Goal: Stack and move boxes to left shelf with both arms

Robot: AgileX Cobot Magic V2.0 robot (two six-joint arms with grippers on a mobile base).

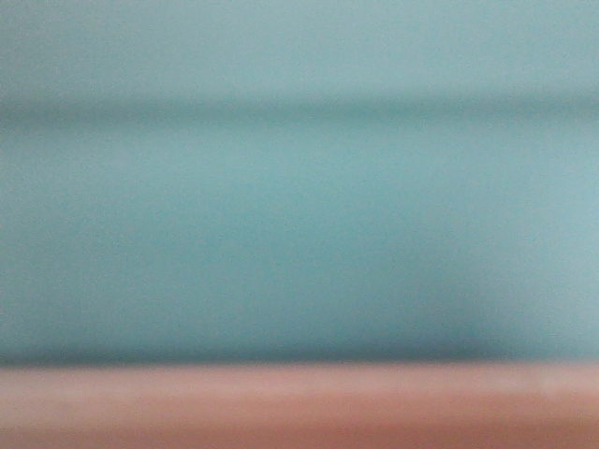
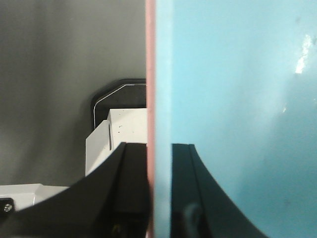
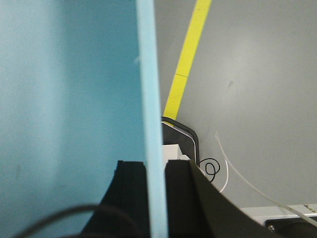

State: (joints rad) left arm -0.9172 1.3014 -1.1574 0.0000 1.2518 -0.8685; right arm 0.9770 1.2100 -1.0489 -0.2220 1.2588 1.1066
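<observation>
Close up on the front view: aqua box (image 1: 299, 187) fills nearly the whole frame, out of focus, with a band of the pink box (image 1: 299, 402) along the bottom edge. Too blurred to read rims or corners there.

Left wrist view: the pink wall (image 2: 150, 74) shows edge-on as a thin upright strip, and the aqua wall (image 2: 237, 124) lies flat against its inner side, so I read the aqua box as nested inside the pink one. Left jaws clenched across both walls together: outer finger (image 2: 126, 198) on the pink side, inner finger (image 2: 190, 198) on the aqua side, no gap showing either way. Past the pink wall I see grey floor (image 2: 54, 74) and a white part of the robot base (image 2: 121, 131).

Right wrist view: the aqua box's rim runs edge-on up the frame (image 3: 148, 74), its inside face to the left. Right jaws clenched on that wall: inner finger (image 3: 131, 198) and outer finger (image 3: 185, 198) both touching it. I cannot tell whether the pink wall is also in this grip; only aqua shows.

Beyond the wall: grey floor, a yellow tape line (image 3: 189, 54) running up and away, a thin white cable (image 3: 225, 163), and a small black cable loop (image 3: 212, 168) just beside the outer finger.
</observation>
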